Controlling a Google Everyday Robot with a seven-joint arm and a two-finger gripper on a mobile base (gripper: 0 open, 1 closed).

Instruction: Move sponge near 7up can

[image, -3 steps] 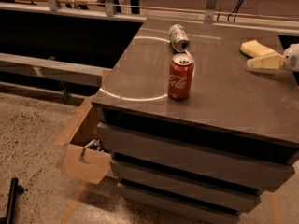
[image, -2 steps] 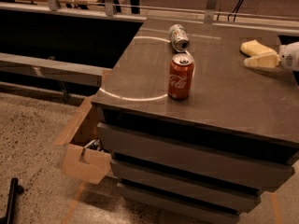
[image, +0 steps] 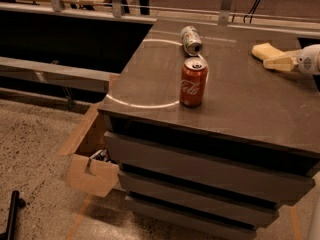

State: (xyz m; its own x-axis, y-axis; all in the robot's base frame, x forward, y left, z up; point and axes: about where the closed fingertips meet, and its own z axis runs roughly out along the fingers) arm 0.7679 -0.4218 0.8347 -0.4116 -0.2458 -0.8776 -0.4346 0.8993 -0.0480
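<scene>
The sponge (image: 264,49) is a pale yellow block lying on the dark cabinet top (image: 240,99) at the far right. My gripper (image: 270,63) comes in from the right edge, its pale fingers pointing left, just in front of the sponge and level with it. The 7up can (image: 191,40), green and white, lies on its side at the far middle of the top, well left of the sponge.
A red Coca-Cola can (image: 193,82) stands upright in front of the 7up can. The cabinet has several drawers below. An open cardboard box (image: 92,171) sits on the floor at its left. A railing (image: 75,11) and a dark drop lie behind.
My gripper has shifted slightly left and farther back, closer to the sponge. The sponge has shifted slightly left; both cans have not moved.
</scene>
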